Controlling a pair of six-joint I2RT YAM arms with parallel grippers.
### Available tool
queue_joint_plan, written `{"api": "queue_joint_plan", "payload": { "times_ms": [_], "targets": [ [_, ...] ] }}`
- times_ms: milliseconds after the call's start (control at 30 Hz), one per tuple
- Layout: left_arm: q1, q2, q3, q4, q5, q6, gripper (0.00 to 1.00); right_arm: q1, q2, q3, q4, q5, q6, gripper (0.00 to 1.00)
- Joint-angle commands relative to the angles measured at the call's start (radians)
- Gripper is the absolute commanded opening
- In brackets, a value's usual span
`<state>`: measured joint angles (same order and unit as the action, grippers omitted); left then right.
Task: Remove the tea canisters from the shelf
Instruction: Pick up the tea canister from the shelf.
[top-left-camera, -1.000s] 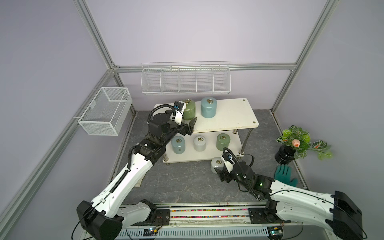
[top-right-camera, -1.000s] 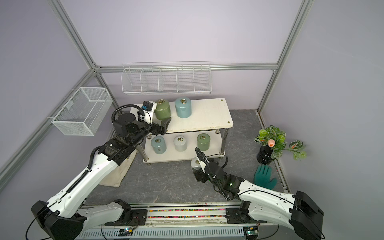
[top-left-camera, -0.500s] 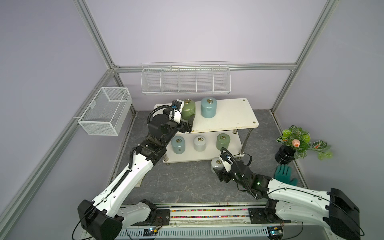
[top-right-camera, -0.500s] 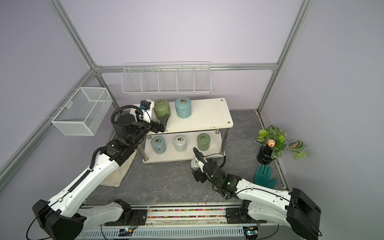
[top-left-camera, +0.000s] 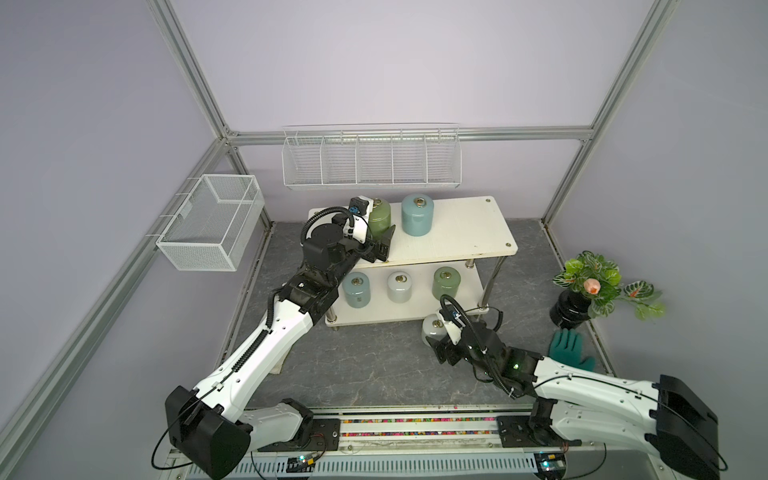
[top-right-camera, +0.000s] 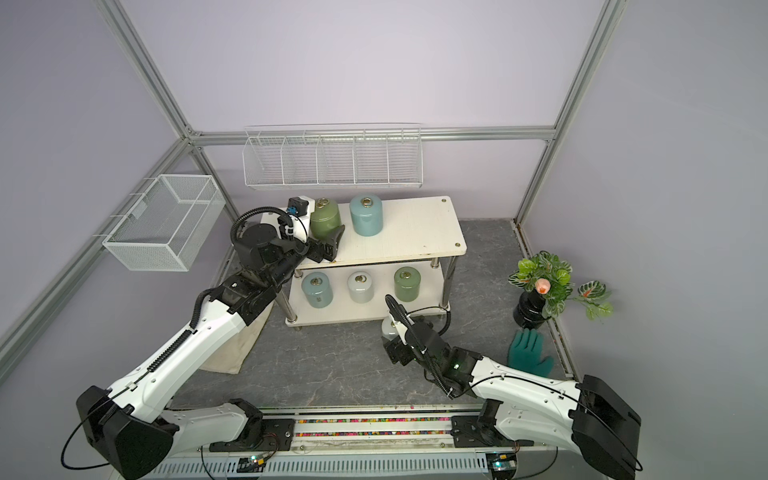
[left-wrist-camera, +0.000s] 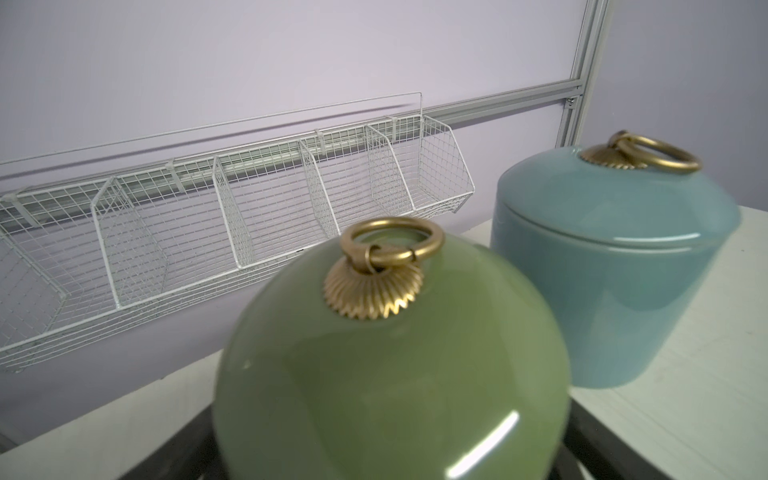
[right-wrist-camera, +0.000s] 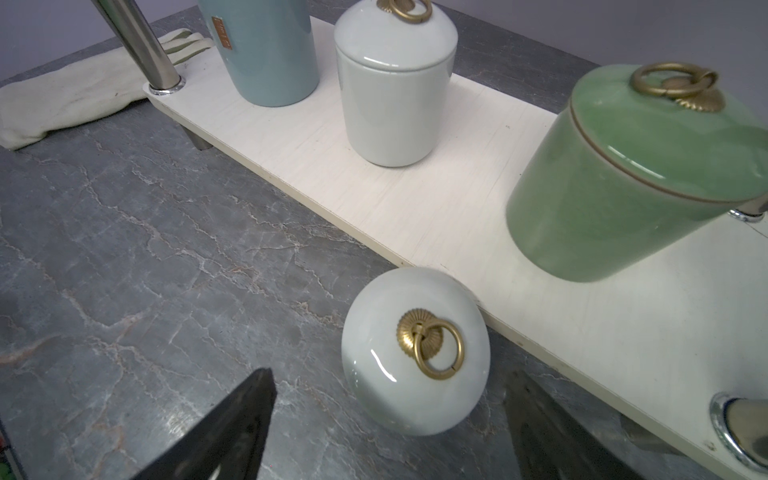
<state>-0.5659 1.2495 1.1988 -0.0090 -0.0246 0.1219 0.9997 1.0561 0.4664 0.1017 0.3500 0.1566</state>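
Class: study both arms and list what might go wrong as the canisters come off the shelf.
1. The left gripper, fingers open, flanks the glossy olive canister; the pale blue canister close beside it may get knocked.
2. The white canister on the floor stands near the shelf edge, between the open right gripper fingers; a careless retreat may tip it.

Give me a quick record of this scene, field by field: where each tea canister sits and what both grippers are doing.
shelf top tier: upper olive green canister, upper pale blue canister
lower tier: lower pale blue canister, lower white canister, lower olive green canister
floor: off-shelf white canister, upright, in front of shelf
left gripper: open, jaws either side of upper olive green canister
right gripper: open, beside off-shelf white canister, not gripping it
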Motion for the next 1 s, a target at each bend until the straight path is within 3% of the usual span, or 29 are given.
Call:
{"api": "queue_joint_plan", "payload": {
  "times_ms": [0, 500, 967],
  "targets": [
    [-0.002, 0.015, 0.036, 0.032, 0.018, 0.033, 1.0, 0.006, 0.007, 0.023, 0.024, -0.005, -0.013, 0.89],
    [-0.002, 0.051, -0.002, 0.168, -0.027, 0.007, 1.0, 0.005, 0.016, 0.026, 0.019, -0.002, -0.011, 0.89],
    [-0.002, 0.072, -0.002, 0.18, -0.037, 0.008, 0.91, 0.006, 0.016, 0.029, 0.009, 0.001, -0.011, 0.89]
  ]
}}
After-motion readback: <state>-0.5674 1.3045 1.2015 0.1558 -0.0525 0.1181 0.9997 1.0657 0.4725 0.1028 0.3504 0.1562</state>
